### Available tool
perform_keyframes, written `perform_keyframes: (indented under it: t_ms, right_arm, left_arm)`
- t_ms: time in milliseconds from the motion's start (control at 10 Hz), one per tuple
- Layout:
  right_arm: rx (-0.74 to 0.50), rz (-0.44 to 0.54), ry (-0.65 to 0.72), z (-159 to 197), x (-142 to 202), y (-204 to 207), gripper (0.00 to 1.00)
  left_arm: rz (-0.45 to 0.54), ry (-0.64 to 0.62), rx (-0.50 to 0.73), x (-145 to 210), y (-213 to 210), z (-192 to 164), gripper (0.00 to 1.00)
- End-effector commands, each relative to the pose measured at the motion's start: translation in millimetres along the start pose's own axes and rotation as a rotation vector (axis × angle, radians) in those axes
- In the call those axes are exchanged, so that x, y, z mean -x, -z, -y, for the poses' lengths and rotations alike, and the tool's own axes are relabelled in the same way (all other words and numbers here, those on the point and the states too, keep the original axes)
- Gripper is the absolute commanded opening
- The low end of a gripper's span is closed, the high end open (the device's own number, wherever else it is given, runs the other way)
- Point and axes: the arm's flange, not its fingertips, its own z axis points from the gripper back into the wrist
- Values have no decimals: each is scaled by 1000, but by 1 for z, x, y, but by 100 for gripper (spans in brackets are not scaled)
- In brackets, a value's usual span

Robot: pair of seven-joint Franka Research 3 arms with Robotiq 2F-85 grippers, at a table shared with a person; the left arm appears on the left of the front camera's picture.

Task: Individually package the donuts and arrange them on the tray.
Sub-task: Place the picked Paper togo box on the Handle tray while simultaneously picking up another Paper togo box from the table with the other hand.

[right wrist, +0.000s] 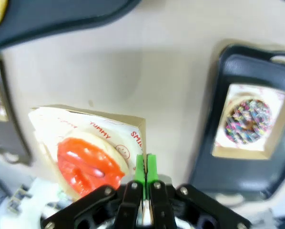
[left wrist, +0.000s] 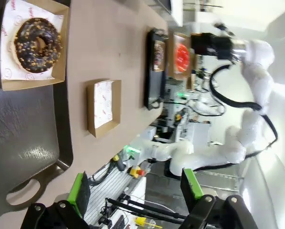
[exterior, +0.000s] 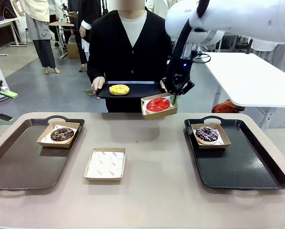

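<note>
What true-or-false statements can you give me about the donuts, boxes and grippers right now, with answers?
1. The right gripper is shut on the rim of the held box carrying the red donut. True.
2. The yellow donut sits in a box. False: it lies unboxed on the person's tray.
3. The middle box on the table has no donut in it. True.
4. The left gripper grips the brown donut. False: it is open and holds nothing; that donut sits boxed on the left tray.

Table point(exterior: 157, 157), left tray point(exterior: 23, 167), right tray point(exterior: 247, 167), box point(exterior: 105, 164)
</note>
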Motion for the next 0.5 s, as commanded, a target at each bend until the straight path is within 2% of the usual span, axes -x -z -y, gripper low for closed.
perform_keyframes:
  t_ms: [0,400]
  right_arm:
    - [34,21,-12,47,47,-16,2]
    - [-23,95,-16,145,97,-20,2]
  left_arm:
    - [-48,-23,-197,-4,13,42,100]
    - [-128,-29,-493,-14,79,141,100]
